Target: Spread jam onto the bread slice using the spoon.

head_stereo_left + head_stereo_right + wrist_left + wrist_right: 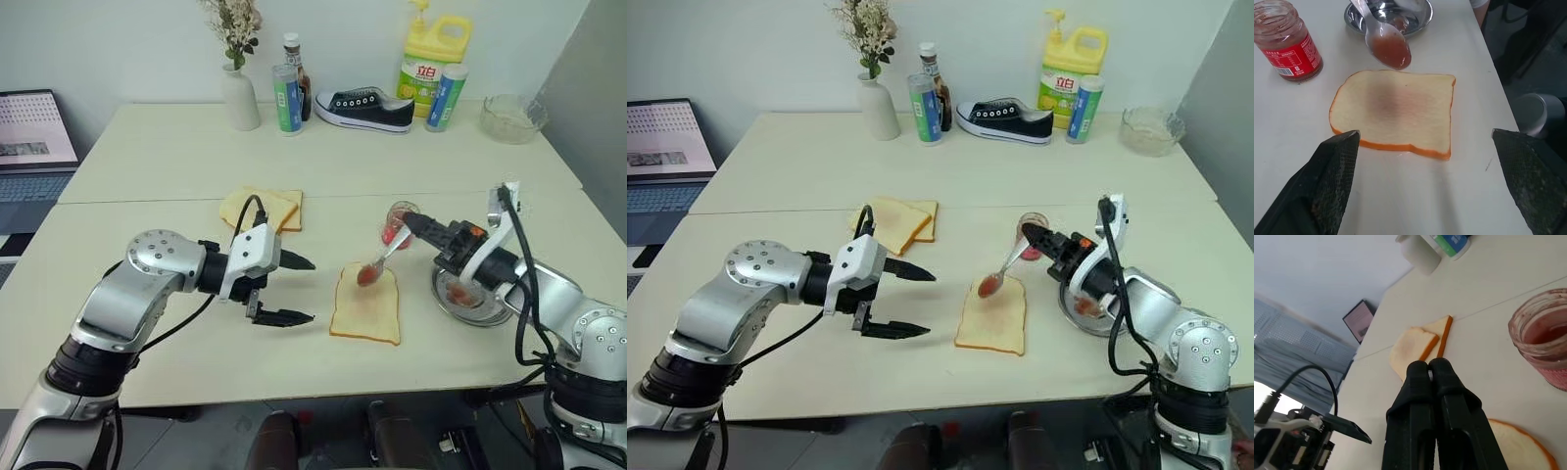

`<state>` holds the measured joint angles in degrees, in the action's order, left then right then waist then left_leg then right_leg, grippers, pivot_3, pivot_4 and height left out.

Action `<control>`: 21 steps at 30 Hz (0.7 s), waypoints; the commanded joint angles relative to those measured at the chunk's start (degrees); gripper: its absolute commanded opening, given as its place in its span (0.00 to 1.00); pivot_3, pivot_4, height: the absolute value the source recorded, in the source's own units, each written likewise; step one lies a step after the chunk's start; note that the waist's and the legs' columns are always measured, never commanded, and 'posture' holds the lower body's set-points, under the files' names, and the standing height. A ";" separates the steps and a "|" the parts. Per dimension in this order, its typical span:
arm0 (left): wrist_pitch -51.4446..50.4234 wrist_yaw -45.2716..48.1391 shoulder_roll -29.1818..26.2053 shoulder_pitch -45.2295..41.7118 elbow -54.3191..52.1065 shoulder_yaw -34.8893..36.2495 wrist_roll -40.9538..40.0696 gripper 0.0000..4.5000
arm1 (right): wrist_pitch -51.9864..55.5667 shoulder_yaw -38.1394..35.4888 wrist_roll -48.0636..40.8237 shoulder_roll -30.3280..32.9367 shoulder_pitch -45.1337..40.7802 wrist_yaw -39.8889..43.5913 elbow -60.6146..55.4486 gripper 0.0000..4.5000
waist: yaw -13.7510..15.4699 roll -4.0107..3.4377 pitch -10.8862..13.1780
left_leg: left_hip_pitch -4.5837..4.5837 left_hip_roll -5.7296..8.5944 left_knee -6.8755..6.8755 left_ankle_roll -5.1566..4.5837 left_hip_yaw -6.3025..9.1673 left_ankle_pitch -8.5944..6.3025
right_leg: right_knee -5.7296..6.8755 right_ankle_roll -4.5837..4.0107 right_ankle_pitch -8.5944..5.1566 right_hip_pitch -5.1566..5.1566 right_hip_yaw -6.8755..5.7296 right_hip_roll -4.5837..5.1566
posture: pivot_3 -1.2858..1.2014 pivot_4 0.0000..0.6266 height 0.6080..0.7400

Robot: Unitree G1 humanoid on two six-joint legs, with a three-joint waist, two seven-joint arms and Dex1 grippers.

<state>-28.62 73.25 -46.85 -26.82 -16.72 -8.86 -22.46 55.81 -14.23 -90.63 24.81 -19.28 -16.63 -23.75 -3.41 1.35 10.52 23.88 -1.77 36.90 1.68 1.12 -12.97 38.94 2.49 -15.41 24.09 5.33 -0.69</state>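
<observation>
The bread slice lies flat on the table in front of me, its pale face showing a faint pink patch. My right gripper is shut on the handle of the spoon. The spoon slants down to the slice's far edge, its bowl loaded with red jam. Whether the bowl touches the bread I cannot tell. The jam jar stands just behind the spoon. My left gripper is open and empty, left of the slice, pointing at it.
A round steel dish with a red smear sits under my right wrist. A pile of pale slices lies behind my left gripper. At the table's back stand a vase, bottles, a shoe, a yellow jug and a glass bowl. A laptop sits far left.
</observation>
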 commanded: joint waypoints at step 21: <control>-1.78 -3.19 0.43 1.08 -4.28 -0.25 -0.71 1.00 | -4.66 5.49 29.31 2.73 1.40 18.04 2.28 0.00 | 0.17 0.00 0.00 | 0.00 0.01 0.03 0.00 0.00 0.00 | 0.02 0.01 0.00 0.00 -0.01 0.00 | 0.52 0.24 1.00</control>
<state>-30.76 70.41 -46.39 -25.36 -19.83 -9.38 -22.58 50.96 -5.37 -61.51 26.09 -17.25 1.16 -20.43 -3.25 1.35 10.52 23.88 -1.75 36.94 1.68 1.11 -12.97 38.96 2.50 -15.41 24.09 5.32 -0.69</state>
